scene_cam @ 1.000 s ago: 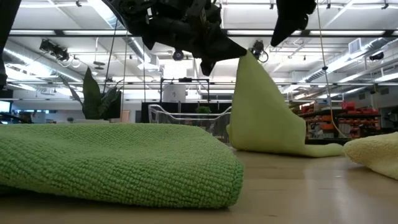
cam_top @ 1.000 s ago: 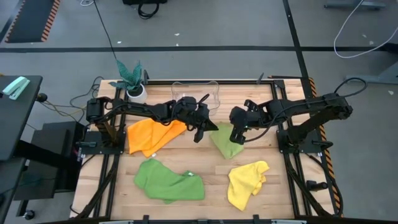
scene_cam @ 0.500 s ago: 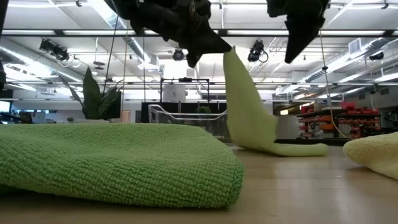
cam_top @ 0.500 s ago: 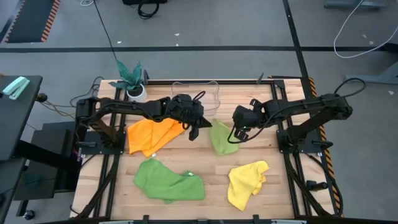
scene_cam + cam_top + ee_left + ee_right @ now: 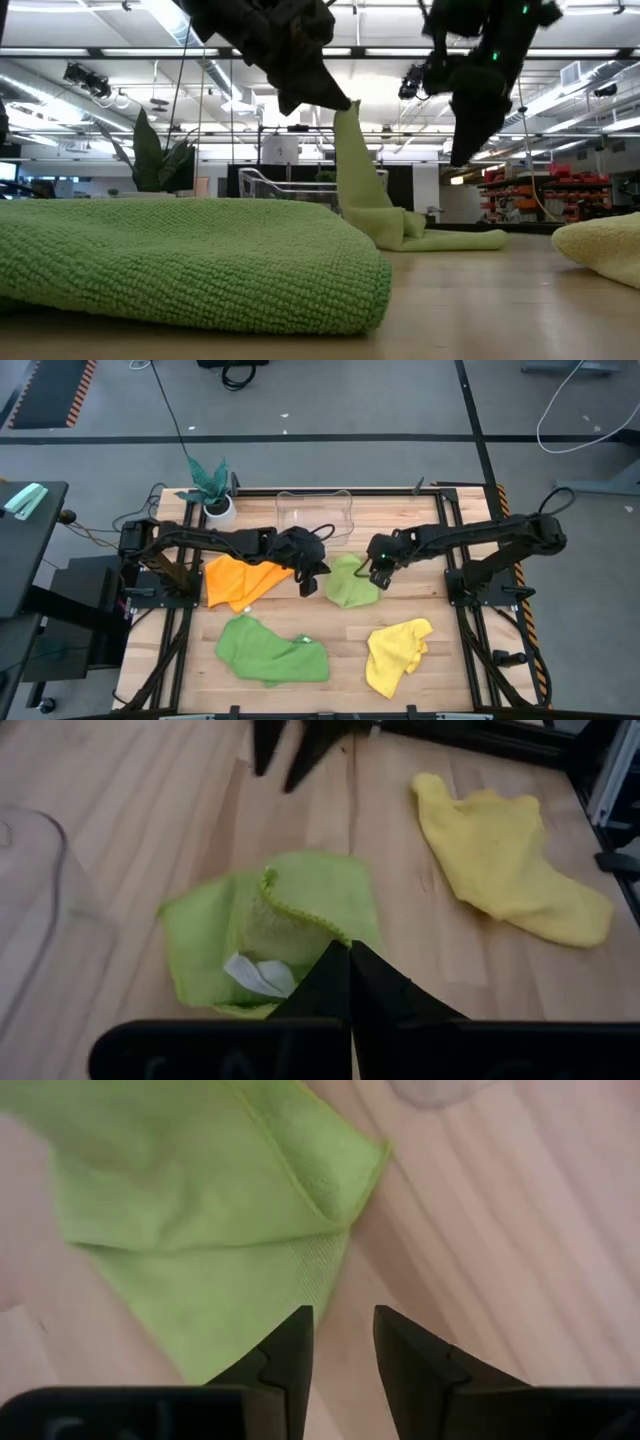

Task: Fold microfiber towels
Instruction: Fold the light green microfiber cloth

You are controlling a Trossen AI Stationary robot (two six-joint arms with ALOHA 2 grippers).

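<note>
Since a second ago the light lime green towel [image 5: 351,582] has been drawn leftward and folded over on itself, its raised corner now standing nearer the middle of the desk [image 5: 460,660] while the rest lies bunched flat below it. One corner is pinched in the left end effector [image 5: 307,582], whose fingers are closed tight on the cloth and hold it up as a tall narrow peak in the low view [image 5: 348,160]; a white label shows on the folded part in the left wrist view [image 5: 255,975]. The right end effector [image 5: 378,573] has come down toward the cloth and hangs just above its far edge with the fingers parted and nothing between them, the towel's hemmed corner lying beyond them in the right wrist view [image 5: 230,1190]. Left of this towel the orange towel [image 5: 243,577] lies crumpled under the left arm. Nearer the front edge the darker green towel [image 5: 272,651] lies folded on the left, and the yellow towel [image 5: 395,653] sits rumpled on the right. Behind them stand a clear plastic bin [image 5: 315,511] and a teal-leaved plant in a white pot [image 5: 213,488]
</note>
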